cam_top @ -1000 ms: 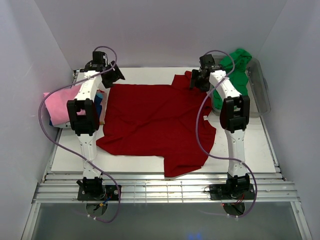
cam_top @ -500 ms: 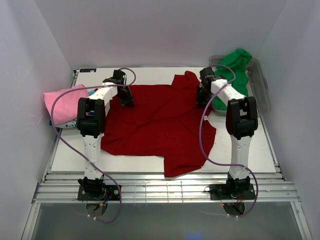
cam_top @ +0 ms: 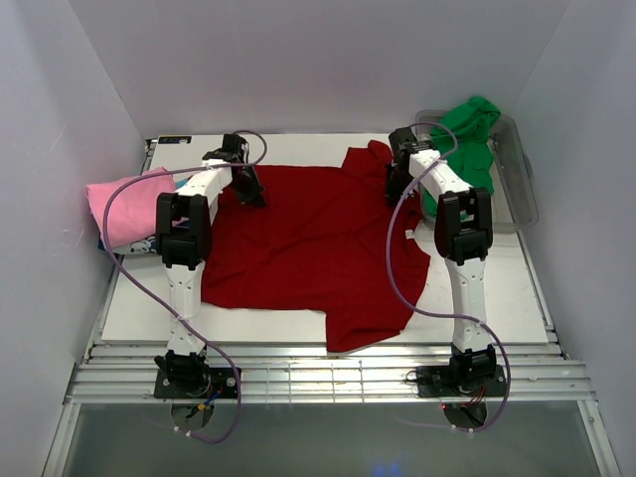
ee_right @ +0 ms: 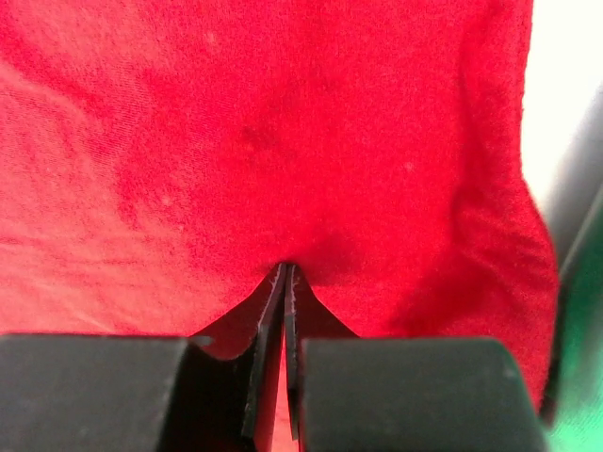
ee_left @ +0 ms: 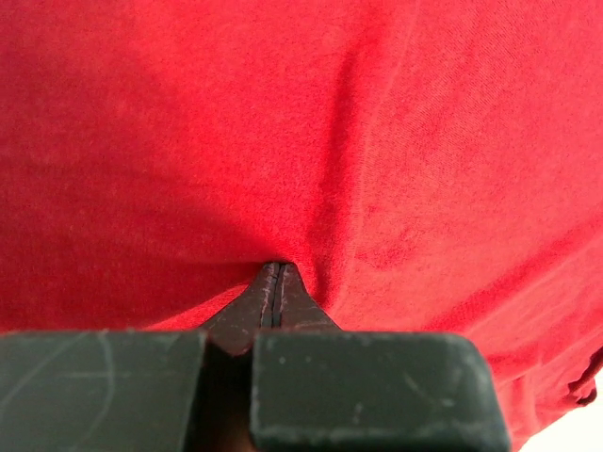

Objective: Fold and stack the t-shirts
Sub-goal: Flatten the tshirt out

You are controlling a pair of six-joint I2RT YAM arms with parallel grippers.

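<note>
A red t-shirt (cam_top: 318,238) lies spread flat across the white table (cam_top: 497,288). My left gripper (cam_top: 250,192) is down on its far left edge and shut on a pinch of the red cloth (ee_left: 301,141); its fingertips (ee_left: 275,268) meet in a fold. At the far right edge, next to a sleeve, my right gripper (cam_top: 397,187) is likewise shut on the red cloth (ee_right: 283,122), which puckers at its tips (ee_right: 287,268). A green t-shirt (cam_top: 467,134) hangs out of the tub. At the left edge lies a pink t-shirt (cam_top: 124,204).
The clear plastic tub (cam_top: 522,199) stands at the back right, close beside the right arm. A dark blue cloth (cam_top: 103,241) peeks out under the pink one. White walls close in the table on three sides. Purple cables loop off both arms.
Both grippers came down from above the far edge onto the red shirt and closed on its cloth. Since half a second ago they have shifted a little.
</note>
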